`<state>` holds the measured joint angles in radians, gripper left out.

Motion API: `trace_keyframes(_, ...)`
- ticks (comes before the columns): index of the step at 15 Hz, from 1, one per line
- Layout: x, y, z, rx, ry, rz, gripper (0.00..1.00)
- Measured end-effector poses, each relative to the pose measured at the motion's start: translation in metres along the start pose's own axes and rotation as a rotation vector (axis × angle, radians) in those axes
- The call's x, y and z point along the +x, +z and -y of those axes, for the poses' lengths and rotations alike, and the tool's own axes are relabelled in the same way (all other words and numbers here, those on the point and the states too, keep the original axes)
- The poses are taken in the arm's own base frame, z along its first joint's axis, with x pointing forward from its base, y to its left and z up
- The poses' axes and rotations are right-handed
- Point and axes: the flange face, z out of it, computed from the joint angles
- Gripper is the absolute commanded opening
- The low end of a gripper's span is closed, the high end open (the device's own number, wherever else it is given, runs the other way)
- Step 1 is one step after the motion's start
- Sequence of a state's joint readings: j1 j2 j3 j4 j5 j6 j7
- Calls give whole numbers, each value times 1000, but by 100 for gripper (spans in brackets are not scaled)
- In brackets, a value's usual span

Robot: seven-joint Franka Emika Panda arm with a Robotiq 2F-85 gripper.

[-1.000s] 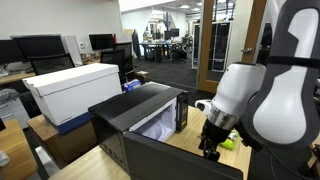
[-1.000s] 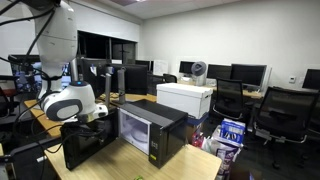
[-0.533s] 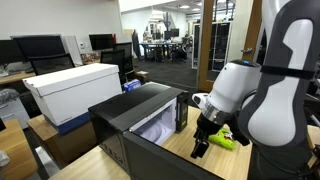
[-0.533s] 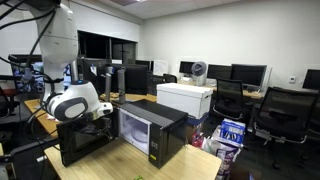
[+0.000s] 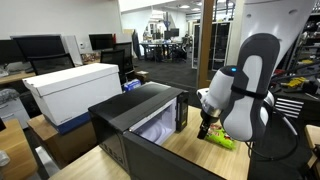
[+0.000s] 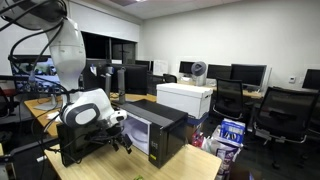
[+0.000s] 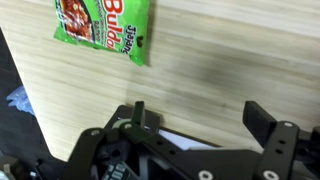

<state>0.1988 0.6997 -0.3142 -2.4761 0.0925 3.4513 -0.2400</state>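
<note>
Wrist view looks straight down on a pale wooden tabletop (image 7: 230, 60), and we see the gripper (image 7: 200, 118) coming in from the bottom edge of the frame. Its two black fingers (image 7: 138, 116) stand wide apart with only bare wood between them, so the pincer is released and grasps nothing. At the upper left of this frame lies a green packet (image 7: 103, 28) with red and white lettering, flat on the wood, cut off by the top edge and well clear of both fingers. A dark strip runs down the far left edge, past the table's side. In an exterior view the white arm (image 5: 240, 90) fills the right half of the frame and bends down so that the gripper (image 5: 206, 128) hangs close over the tabletop, right of centre. The green packet (image 5: 222, 141) shows there as a bright patch on the wood just beside the fingertips, toward the lower right; we cannot tell whether they touch. Left of the gripper stands a black microwave (image 5: 130, 110) with its door swung open and its pale inside showing, and a large white box (image 5: 72, 88) sits behind it at the left. In an exterior view the gripper (image 6: 122, 142) hangs at the lower left, just in front of the microwave (image 6: 160, 125), with the white box (image 6: 186, 97) near the centre; only a sliver of the green packet shows here, at the bottom edge.
</note>
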Motion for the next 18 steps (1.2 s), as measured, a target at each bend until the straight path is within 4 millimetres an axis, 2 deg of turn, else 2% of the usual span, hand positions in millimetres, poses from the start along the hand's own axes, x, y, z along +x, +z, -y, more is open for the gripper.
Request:
trace_keyframes(3,-20,35,0,-46,1,66,100)
trace_keyframes(11,-46,98,-16,-176,16,138,100)
trace_keyframes(18,-61,126,-30,-259,39,158,100)
